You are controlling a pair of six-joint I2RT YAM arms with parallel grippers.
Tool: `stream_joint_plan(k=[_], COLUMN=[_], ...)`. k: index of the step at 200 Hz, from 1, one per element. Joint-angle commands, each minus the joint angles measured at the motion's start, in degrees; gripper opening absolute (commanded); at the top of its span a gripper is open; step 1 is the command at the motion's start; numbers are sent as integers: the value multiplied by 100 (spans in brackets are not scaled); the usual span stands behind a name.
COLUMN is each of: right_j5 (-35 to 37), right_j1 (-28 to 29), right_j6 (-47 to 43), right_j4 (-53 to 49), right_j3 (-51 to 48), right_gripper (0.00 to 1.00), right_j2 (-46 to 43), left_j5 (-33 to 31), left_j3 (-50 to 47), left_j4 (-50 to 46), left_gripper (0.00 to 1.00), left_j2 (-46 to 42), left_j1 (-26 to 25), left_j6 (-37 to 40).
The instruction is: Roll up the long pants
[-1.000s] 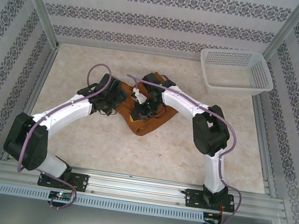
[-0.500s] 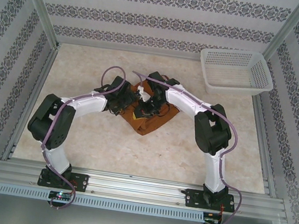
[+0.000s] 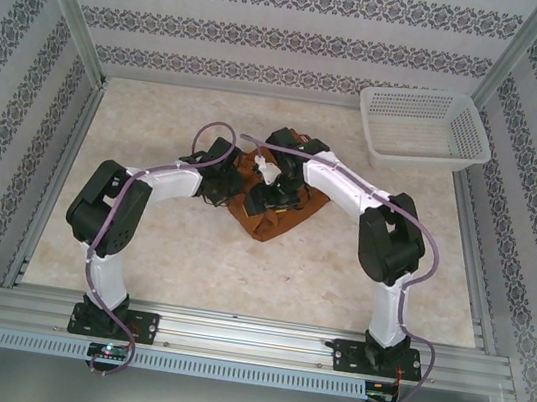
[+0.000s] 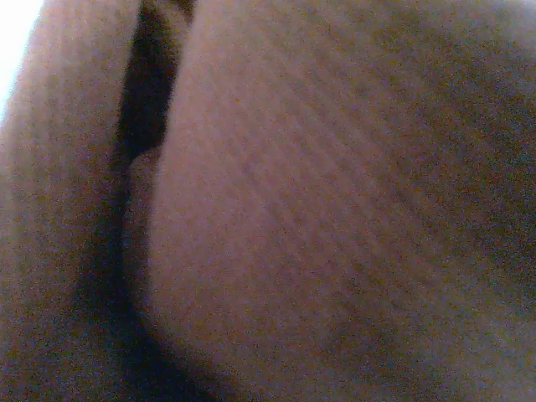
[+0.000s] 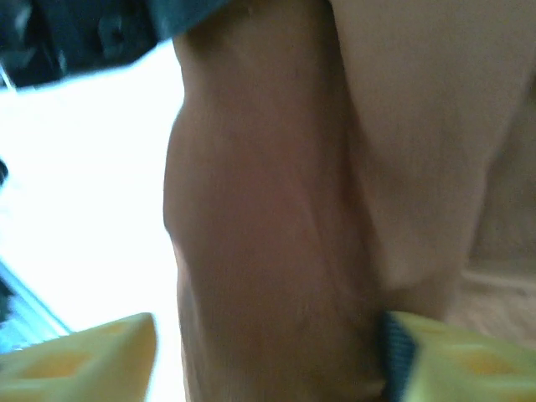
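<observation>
In the overhead view, just left of frame centre, the left gripper (image 3: 222, 186) sits at the left edge of the long pants (image 3: 265, 223) with its jaws closed; whether they pinch cloth I cannot tell. The rust-brown bundle lies mid-frame on the table (image 3: 161, 246). Over it, the right gripper (image 3: 275, 196) is spread, and its wrist view shows yellow fingertips (image 5: 92, 352) either side of a fold. A white basket (image 3: 421, 163) sits at upper right.
</observation>
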Motion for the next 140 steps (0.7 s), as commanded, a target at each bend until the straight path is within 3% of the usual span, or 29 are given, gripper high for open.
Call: stream_joint_plan(k=[1, 34, 72, 107, 140], right_j5=[1881, 3977, 5618, 6670, 7026], right_j1=[562, 1716, 2594, 2669, 2358], right_j6=[-183, 18, 221, -217, -787], right_j4=[-662, -931, -1301, -1169, -508], right_j3=[48, 348, 748, 843, 534], right_gripper=[96, 98, 98, 98, 96], right_j2=[-581, -754, 166, 1028, 1189], left_j5=[-43, 35, 246, 285, 300], left_j3=[-24, 183, 287, 257, 148], left_j4=[-530, -668, -650, -729, -765], left_gripper=[0, 0, 0, 0, 0], left_j2=[359, 354, 406, 285, 72], left_j1=[29, 32, 35, 31, 31], left_j6=[37, -10, -108, -93, -73])
